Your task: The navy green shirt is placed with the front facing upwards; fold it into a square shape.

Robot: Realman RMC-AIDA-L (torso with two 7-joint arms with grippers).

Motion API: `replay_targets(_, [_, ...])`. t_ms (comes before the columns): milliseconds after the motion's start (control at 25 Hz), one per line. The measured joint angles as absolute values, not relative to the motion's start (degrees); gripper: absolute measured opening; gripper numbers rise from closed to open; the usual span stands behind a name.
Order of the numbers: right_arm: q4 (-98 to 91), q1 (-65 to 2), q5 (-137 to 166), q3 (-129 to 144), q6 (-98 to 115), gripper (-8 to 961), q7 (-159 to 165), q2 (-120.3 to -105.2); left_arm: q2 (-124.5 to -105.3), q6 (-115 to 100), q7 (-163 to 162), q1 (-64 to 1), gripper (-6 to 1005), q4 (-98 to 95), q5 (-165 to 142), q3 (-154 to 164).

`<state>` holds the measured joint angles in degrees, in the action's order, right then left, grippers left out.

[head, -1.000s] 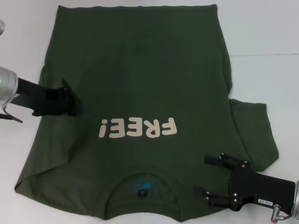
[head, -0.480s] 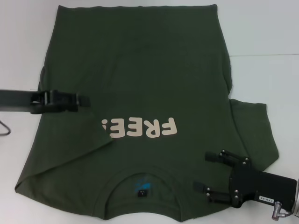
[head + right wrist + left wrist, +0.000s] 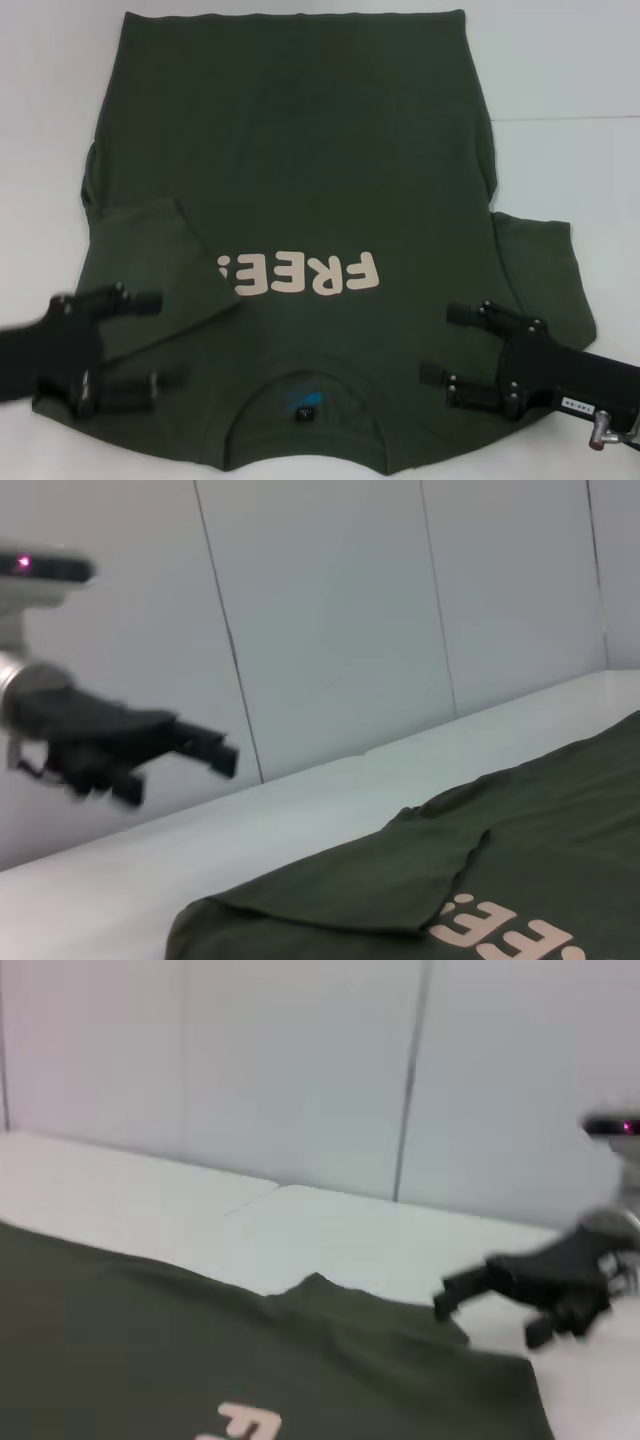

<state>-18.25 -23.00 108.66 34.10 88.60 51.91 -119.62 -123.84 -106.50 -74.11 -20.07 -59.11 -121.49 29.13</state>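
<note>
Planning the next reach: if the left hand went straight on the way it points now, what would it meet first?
In the head view the left hand points across the navy green shirt toward the right hand. The folded-in sleeve lies beside its path; the first thing in line looks like the collar area. Its height above the cloth is unclear.

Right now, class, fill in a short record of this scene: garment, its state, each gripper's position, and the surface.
garment: navy green shirt, front up, "FREE!" print showing
left sleeve: folded in over the chest, partly covering the print
right sleeve: spread out flat
left gripper: jaws open, over the left shoulder area
right gripper: jaws open, over the right shoulder area
surface: white table
</note>
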Motion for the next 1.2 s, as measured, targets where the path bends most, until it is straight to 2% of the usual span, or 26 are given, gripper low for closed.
replay_targets(80, [-18.3,-23.0,108.7,34.1,88.8,919,52.0,-119.59,-124.48,-106.2,-67.9,-17.0,878,-58.4,-121.3,29.7])
replay_targets(400, [-18.4,-22.3,108.7,34.1,88.2,918,52.1,-119.00,-124.38,-103.1,-62.7,-12.7,889,-54.2,-121.7,29.0])
replay_targets(640, [-20.1,-22.2,108.8,34.1,87.5,917,58.2,-118.64,-124.51,-102.3,-61.4,-12.4,894,-54.0,-121.9,29.1])
replay_targets(840, [-29.6,-22.9,110.6,34.7,88.3,916,82.5,-118.48,-124.36,-102.2,-61.0,-12.9,895,-53.9,-124.2,29.5])
replay_targets(960, [-36.5,-23.8,114.1,34.8,89.5,915,100.6,-117.40,-124.33,-102.1,-61.3,-13.3,895,-53.5,-124.6,29.5])
replay_targets(1080, [-42.0,-25.1,115.9,34.8,92.1,915,115.0,-115.71,-124.29,-102.2,-61.3,-13.5,895,-53.1,-124.6,29.6])
replay_targets(1200, [-45.1,-27.4,119.5,34.8,95.1,914,129.9,-112.72,-124.27,-102.7,-61.3,-13.6,895,-53.3,-124.6,29.6])
